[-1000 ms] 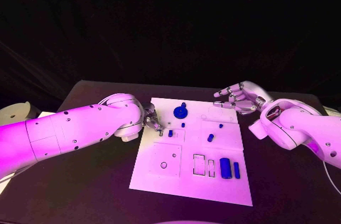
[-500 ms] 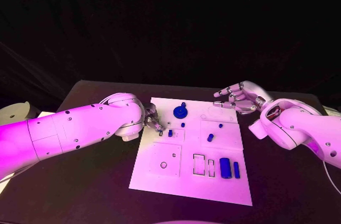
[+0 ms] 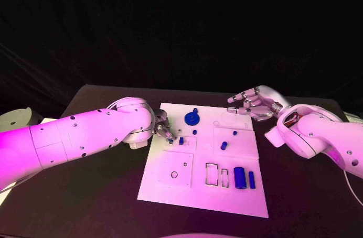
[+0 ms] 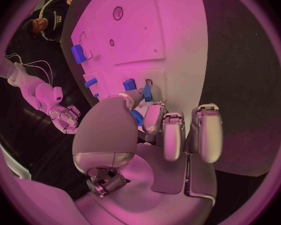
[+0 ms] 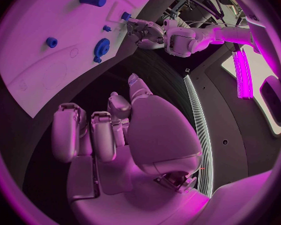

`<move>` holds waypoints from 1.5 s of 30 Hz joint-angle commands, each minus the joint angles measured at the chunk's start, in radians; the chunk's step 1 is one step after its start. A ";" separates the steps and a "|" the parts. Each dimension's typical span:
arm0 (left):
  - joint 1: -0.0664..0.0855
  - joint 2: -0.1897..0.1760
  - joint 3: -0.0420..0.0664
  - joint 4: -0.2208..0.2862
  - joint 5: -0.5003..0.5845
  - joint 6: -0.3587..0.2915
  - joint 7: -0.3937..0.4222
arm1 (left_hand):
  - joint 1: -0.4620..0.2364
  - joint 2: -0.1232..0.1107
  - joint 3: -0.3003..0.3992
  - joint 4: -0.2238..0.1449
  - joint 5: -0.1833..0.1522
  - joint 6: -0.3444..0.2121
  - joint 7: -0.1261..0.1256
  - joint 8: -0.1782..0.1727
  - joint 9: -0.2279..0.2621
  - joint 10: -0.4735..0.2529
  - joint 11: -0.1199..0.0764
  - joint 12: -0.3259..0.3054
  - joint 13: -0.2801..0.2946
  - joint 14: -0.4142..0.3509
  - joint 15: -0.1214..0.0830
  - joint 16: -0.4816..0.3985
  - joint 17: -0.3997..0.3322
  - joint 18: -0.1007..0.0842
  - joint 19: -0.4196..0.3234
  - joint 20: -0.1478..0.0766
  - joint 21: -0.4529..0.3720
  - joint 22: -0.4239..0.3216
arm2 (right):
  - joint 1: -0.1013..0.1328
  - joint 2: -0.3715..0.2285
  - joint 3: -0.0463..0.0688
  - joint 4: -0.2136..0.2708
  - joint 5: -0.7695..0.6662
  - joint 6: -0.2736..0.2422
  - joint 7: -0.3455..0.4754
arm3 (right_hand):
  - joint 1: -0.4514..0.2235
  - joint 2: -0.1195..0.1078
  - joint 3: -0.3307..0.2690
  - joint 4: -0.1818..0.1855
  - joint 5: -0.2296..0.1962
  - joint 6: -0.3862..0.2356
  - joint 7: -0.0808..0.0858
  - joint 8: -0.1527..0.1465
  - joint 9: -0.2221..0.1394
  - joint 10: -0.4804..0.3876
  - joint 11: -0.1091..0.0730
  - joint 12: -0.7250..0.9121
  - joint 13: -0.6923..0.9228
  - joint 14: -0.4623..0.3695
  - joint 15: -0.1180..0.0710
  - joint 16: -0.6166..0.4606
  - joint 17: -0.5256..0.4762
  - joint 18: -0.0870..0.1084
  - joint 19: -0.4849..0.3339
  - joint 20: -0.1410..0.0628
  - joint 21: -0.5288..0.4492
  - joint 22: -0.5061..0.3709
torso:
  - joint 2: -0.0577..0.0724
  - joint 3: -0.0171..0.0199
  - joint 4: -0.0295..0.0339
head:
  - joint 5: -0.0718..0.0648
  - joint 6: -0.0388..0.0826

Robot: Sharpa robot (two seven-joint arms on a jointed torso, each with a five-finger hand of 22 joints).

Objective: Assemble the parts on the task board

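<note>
Head view: the left hand (image 3: 162,129) works at the task board's (image 3: 193,196) left edge, beside a small blue peg (image 3: 181,141). The right hand (image 3: 253,104) hovers off the far right corner — fingers curled, empty.

Left wrist view: fingertips (image 4: 154,119) pinch a blue part (image 4: 150,93) — lower it squarely, without tilt.

Right wrist view: the blue gear (image 5: 102,46) stands seated.

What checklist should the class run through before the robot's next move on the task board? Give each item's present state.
1. Left hand over the task board at its left edge: ok.
2. Left hand holding a part: ok; a small blue part sits at its fingertips.
3. Right hand holds nothing, fingers curled, at the board's far right corner: ok.
4. Blue gear lies on the board: ok.
5. Rectangular slots filled: not ok; blue blocks lie beside them.
</note>
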 commanded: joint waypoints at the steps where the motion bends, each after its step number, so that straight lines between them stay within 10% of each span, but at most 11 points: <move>1: -0.006 0.003 -0.005 -0.005 0.000 0.060 -0.015 | -0.007 0.002 0.086 -0.093 -0.008 0.004 -0.010 -0.002 0.000 0.007 0.000 0.004 0.000 0.104 0.003 0.003 0.263 -0.003 0.073 -0.003 0.003 0.198 | -0.001 0.000 0.000 0.002 -0.007 0.013 0.002 | -0.010 -0.002 -0.007 -0.001 0.005 0.008 0.002 -0.001 0.001 -0.004 -0.001 -0.001 0.000 0.080 -0.007 -0.006 0.166 0.015 -0.005 -0.002 -0.005 -0.001 | 0.000 -0.0003 0.0005 | 0.000 -0.001; 45: -0.006 0.014 -0.006 -0.019 -0.018 0.102 -0.046 | -0.070 -0.012 -0.023 -0.074 -0.012 0.035 -0.018 -0.016 -0.022 0.015 -0.005 0.012 0.010 0.104 0.000 0.003 0.263 -0.006 0.078 -0.004 0.011 0.209 | -0.001 0.000 0.000 0.006 -0.009 0.010 0.002 | -0.012 0.001 -0.011 -0.001 0.007 0.010 0.001 0.000 0.001 -0.004 -0.001 0.001 -0.001 0.080 -0.008 -0.007 0.166 0.015 -0.004 -0.002 -0.005 -0.001 | 0.000 0.0000 0.0001 | 0.001 -0.006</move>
